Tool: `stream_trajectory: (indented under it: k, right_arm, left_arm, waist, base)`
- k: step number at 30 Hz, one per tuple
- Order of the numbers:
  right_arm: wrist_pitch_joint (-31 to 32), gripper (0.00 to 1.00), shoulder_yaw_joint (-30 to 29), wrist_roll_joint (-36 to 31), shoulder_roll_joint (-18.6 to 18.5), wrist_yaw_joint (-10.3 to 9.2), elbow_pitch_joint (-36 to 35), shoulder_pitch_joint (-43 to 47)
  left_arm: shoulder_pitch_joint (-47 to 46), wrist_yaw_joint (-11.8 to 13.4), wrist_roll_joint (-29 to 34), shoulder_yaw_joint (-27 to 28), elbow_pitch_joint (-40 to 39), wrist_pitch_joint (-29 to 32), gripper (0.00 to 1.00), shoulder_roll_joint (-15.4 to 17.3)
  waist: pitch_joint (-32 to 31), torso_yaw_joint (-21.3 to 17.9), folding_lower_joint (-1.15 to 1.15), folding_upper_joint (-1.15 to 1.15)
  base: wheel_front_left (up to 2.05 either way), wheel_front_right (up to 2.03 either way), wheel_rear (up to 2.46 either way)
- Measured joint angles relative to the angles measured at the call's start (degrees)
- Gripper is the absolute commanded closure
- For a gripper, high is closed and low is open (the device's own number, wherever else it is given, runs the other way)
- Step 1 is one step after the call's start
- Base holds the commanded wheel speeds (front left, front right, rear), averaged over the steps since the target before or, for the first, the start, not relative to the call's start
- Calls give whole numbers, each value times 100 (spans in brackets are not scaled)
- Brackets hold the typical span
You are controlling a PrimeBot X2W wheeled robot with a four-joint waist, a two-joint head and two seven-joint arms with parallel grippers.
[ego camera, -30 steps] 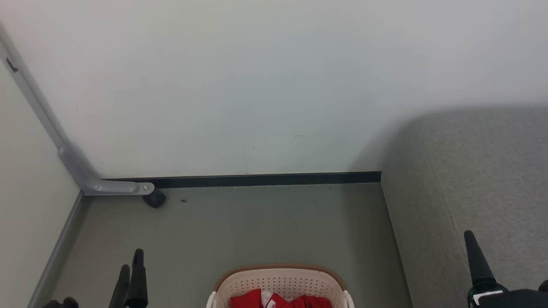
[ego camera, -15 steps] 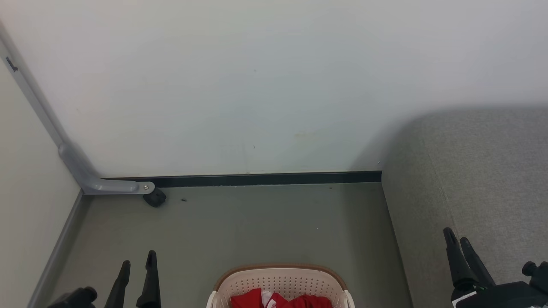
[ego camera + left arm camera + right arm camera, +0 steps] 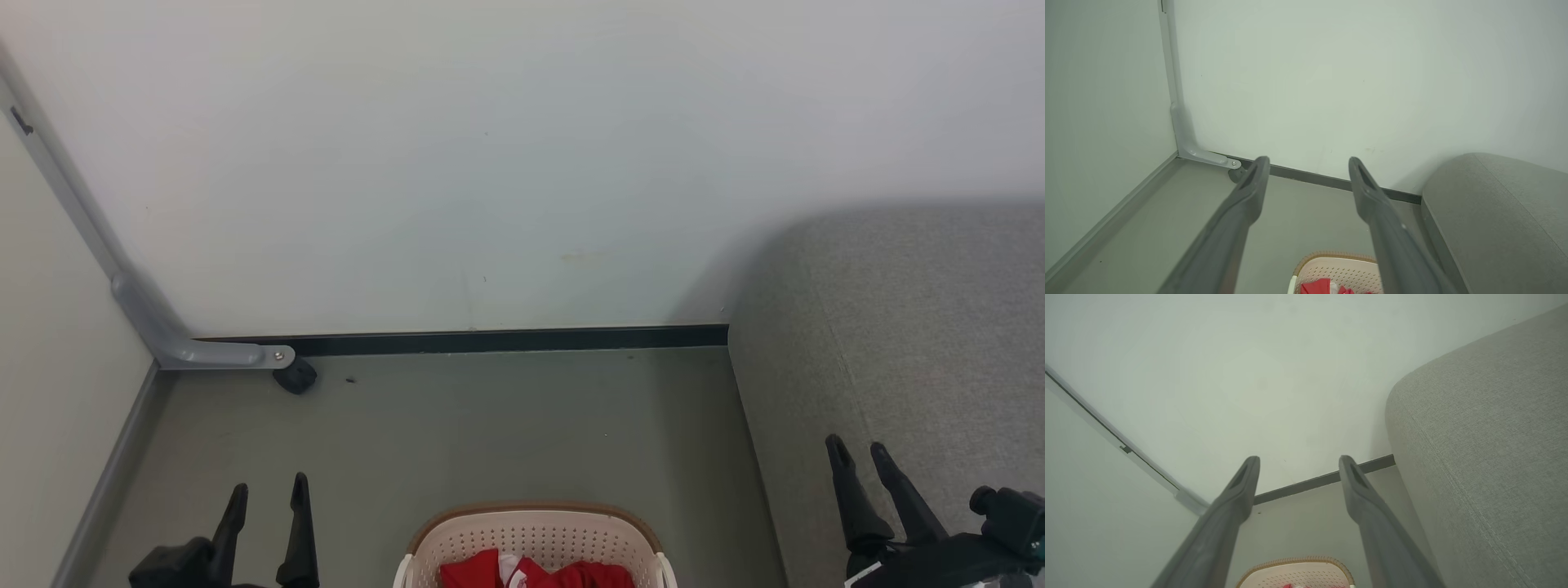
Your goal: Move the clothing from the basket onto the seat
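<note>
Red clothing (image 3: 531,574) with a white patch is lying bunched in the cream, perforated, brown-rimmed basket (image 3: 535,535), which is standing on the grey-green floor (image 3: 490,425) near the grey seat (image 3: 922,327). The left gripper (image 3: 269,483) and right gripper (image 3: 856,445) are hovering, jaws apart and empty. The right wrist view is showing the seat's stitched seam (image 3: 1470,500) sharply, while the head view is giving it faintly.

We see the basket (image 3: 535,539) cut off by the head view's bottom edge; that edge also crops the clothing (image 3: 469,572). The seat (image 3: 914,327) runs past the right edge. We cannot identify the floor speck (image 3: 350,380).
</note>
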Motion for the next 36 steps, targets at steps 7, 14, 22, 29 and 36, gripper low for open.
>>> stream_trajectory:
  k: [7, 14, 22, 29, 36]
  right_arm:
    - [-160, 0, 73, -522, -36, -8, 13, -124]
    - [-315, 0, 124, -1148, -83, -8, 51, -138]
    - [-363, 0, 52, -1399, -76, -8, 114, -152]
    - [-363, 0, -71, -1472, -18, -8, 135, -151]
    - [-363, 0, -155, -1490, 22, -5, 137, -151]
  left_arm:
    - [-2, 43, 584, -57, 26, -152, 0, 7]
    - [-40, 99, 1149, -69, 29, -322, 0, 8]
    - [-117, 129, 1355, -53, 32, -354, 0, 1]
    - [-117, 79, 1366, -30, 43, -354, 0, -4]
    - [-117, 75, 1389, -4, 55, -354, 0, -21]
  waist:
    - [16, -8, 0, 0]
    - [38, -8, 0, 0]
    - [44, 0, 0, 0]
    - [44, 1, 0, 0]
    - [57, -3, 0, 0]
  base:
    - [0, 0, 0]
    - [0, 0, 0]
    - [0, 0, 0]
    - [0, 0, 0]
    - [0, 0, 0]
